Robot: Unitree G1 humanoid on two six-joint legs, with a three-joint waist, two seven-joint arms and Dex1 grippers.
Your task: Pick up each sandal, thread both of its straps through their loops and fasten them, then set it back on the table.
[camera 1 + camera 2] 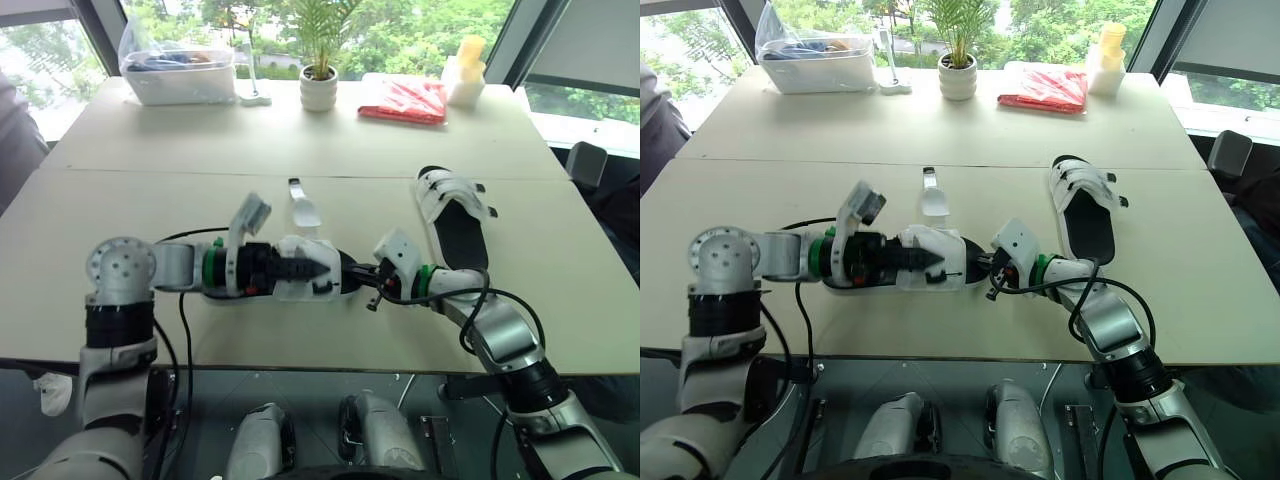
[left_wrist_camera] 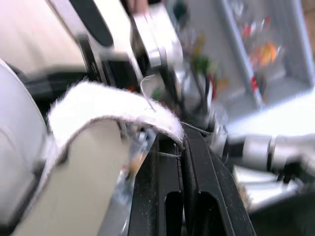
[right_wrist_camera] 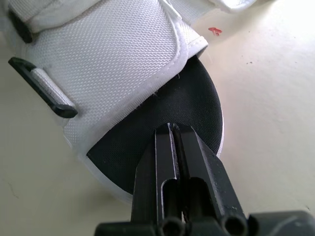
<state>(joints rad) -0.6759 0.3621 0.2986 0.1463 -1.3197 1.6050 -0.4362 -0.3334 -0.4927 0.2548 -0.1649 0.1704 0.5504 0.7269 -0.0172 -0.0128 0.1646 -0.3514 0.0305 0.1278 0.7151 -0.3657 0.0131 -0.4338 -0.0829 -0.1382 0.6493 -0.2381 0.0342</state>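
One white sandal with a black sole (image 1: 300,288) lies near the table's front edge, between my two grippers. A loose white strap (image 1: 303,205) of it lies flat toward the back. My left gripper (image 1: 318,268) reaches over the sandal's upper and is shut on a fuzzy white strap (image 2: 108,105) at its fingertips (image 2: 170,147). My right gripper (image 3: 173,129) is shut, its tips resting on the black insole (image 3: 162,108) at the sandal's end. A black loop (image 3: 44,88) sticks out beside the white upper there. A second sandal (image 1: 455,215) lies flat at the right, straps across it.
At the table's back stand a potted plant (image 1: 319,88), a clear bin (image 1: 180,72), a red packet (image 1: 403,100) and a yellow-and-white item (image 1: 467,65). A person's sleeve (image 1: 15,140) shows at the far left. A dark chair (image 1: 585,160) stands at the right.
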